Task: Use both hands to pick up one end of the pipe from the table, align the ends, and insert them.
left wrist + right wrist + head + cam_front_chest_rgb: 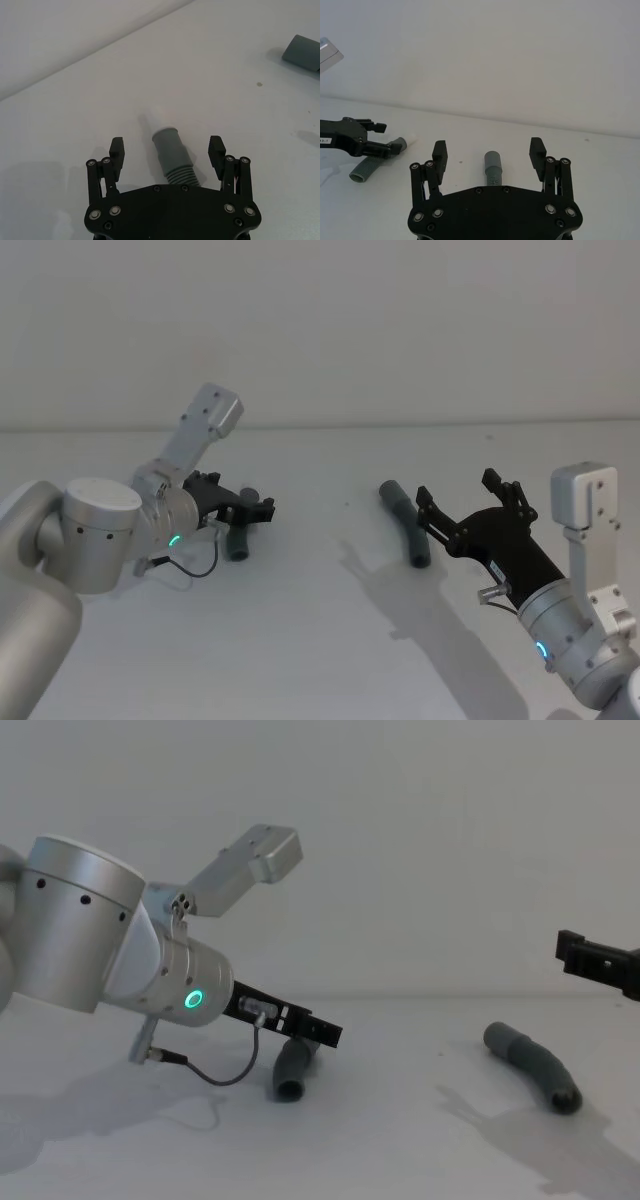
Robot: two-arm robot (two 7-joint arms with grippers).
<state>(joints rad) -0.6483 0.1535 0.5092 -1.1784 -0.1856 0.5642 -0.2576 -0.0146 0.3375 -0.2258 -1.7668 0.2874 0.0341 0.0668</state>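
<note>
Two dark grey bent pipe pieces lie apart on the white table (320,640). The left pipe piece (238,542) (292,1072) lies under my left gripper (262,502) (328,1034). In the left wrist view that gripper (166,146) is open, and the piece's smooth round end (169,145) sits between its fingers without touching them. The right pipe piece (406,524) (534,1066) lies just ahead of my right gripper (456,487), which is open and hovers above it. In the right wrist view its end (492,162) points away between the spread fingers (439,151). A whitish tip (411,141) shows on the left piece.
A plain pale wall rises behind the table's far edge (400,425). Bare table stretches between the two pipe pieces and in front of both arms. A thin black cable (215,1075) loops below the left wrist.
</note>
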